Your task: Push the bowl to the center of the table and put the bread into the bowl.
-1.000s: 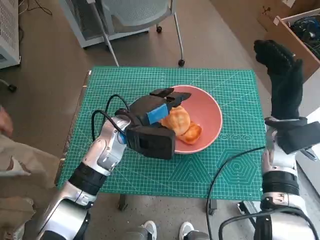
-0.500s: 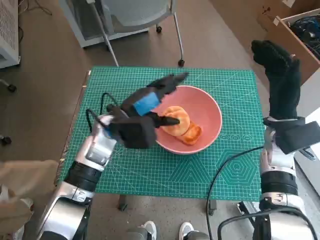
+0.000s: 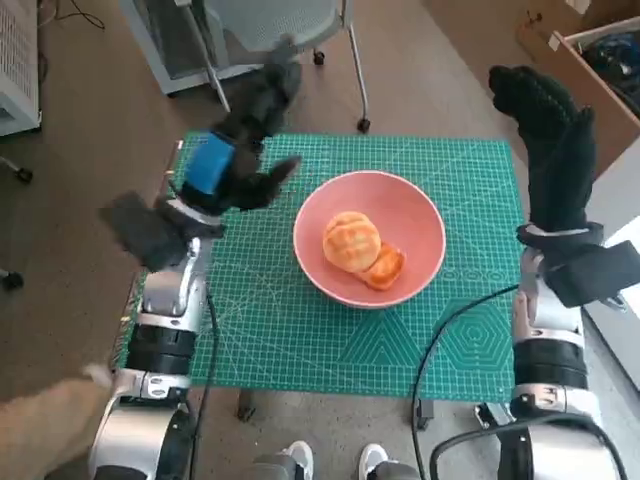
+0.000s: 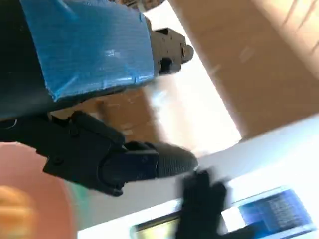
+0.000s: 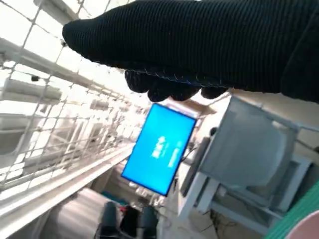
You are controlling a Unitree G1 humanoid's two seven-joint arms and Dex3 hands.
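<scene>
A: Where is the bread?

B: The bread (image 3: 351,242), a golden round bun with a scored top, lies inside the pink bowl (image 3: 420,225), with a smaller browned piece (image 3: 385,267) touching it on the side nearer the robot.

A: And the bowl?

B: It stands on the green cutting mat (image 3: 470,340) that covers the bench (image 3: 146,262), about at the mat's middle.

A: What is the left hand doing?

B: The left hand (image 3: 232,155) is raised above the far left corner of the mat, apart from the bowl. Its fingers are spread wide and it holds nothing. In the left wrist view the blue tape (image 4: 89,42) fills the upper part, and the black fingers (image 4: 129,162) stretch out with nothing between them; the picture is blurred.

A: The right one?

B: The right hand (image 3: 550,130), in its black knitted glove, is lifted off the right edge of the bench, fingers pointing up and away, holding nothing.

A: Anything else around?

B: A grey chair (image 3: 280,25) stands beyond the far edge of the bench, and a cardboard box (image 3: 585,60) sits on the floor to the right. The right wrist view shows a bright blue screen (image 5: 159,149) in the room.
</scene>
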